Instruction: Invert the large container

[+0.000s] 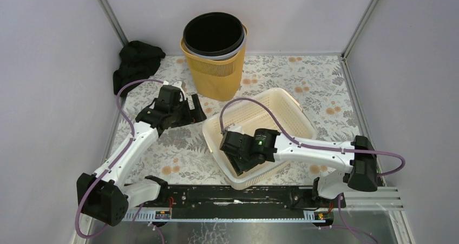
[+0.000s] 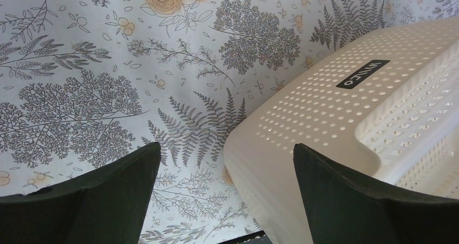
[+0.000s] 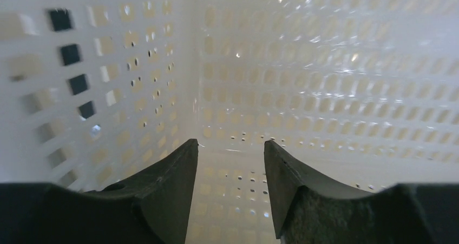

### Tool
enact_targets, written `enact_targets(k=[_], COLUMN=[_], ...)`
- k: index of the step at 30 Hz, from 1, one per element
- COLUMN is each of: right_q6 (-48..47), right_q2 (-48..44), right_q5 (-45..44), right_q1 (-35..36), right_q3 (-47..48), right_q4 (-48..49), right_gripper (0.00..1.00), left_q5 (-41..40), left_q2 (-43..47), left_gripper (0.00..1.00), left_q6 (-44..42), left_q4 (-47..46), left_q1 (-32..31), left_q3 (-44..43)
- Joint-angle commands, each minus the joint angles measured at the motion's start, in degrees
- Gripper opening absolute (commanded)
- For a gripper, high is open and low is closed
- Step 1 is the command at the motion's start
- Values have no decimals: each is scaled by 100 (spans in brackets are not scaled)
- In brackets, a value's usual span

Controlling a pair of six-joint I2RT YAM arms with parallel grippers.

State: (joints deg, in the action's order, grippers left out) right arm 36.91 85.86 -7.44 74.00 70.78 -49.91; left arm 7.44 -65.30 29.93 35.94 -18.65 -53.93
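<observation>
Two robot arms reach over a floral-patterned tabletop (image 1: 303,76) toward one large cream container (image 1: 281,111), a perforated plastic basket. In the overhead view it sits right of centre, resting on the tabletop with its open side up and turned at an angle to the tabletop's edges.

The right gripper (image 1: 238,164) is inside the container, at its lower left corner. The right wrist view shows it pointing into an inside corner where two perforated walls of the container (image 3: 325,81) meet. The right gripper (image 3: 231,144) has its two dark fingers slightly parted, with nothing between them. The right arm stretches from its base at the lower right of the overhead view, running leftward and low over the container's near rim.

The left gripper (image 1: 196,111) is outside the container, just beside its left corner and apart from it. In the left wrist view the left gripper (image 2: 227,149) is spread wide and holds nothing. The container (image 2: 335,103) fills the right side of that view, showing a rounded corner and a small black label (image 2: 362,73). The left arm rises from the lower left of the overhead view and bends toward the centre.

At the upper centre stands a yellow bin (image 1: 216,76) with a black bin (image 1: 214,33) nested inside. A black cloth (image 1: 138,63) lies at the upper left.
</observation>
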Motion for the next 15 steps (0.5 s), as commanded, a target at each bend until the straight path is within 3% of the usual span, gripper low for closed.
enact_targets(k=[1, 8, 9, 11, 15], right_q6=[251, 431, 420, 462, 457], right_q2=[-157, -29, -7, 11, -127], right_q5=[-1389, -2718, -2721, -2549, -1341], right_q1=[84, -40, -130, -519, -1647], right_q3=[958, 2000, 2140, 2345, 2410], right_q4=[-854, -995, -954, -867, -133], right_gripper=[55, 39, 46, 79, 94], left_q5=[-39, 10, 6, -16, 56], left_q2=[52, -9, -21, -71, -206], left_gripper=[100, 100, 100, 100, 100], left_q6=[-40, -73, -82, -92, -72], left_q4=[-230, -272, -272, -288, -385], left_q1=[11, 15, 12, 8, 15], left_q3=[58, 13, -12, -65, -152])
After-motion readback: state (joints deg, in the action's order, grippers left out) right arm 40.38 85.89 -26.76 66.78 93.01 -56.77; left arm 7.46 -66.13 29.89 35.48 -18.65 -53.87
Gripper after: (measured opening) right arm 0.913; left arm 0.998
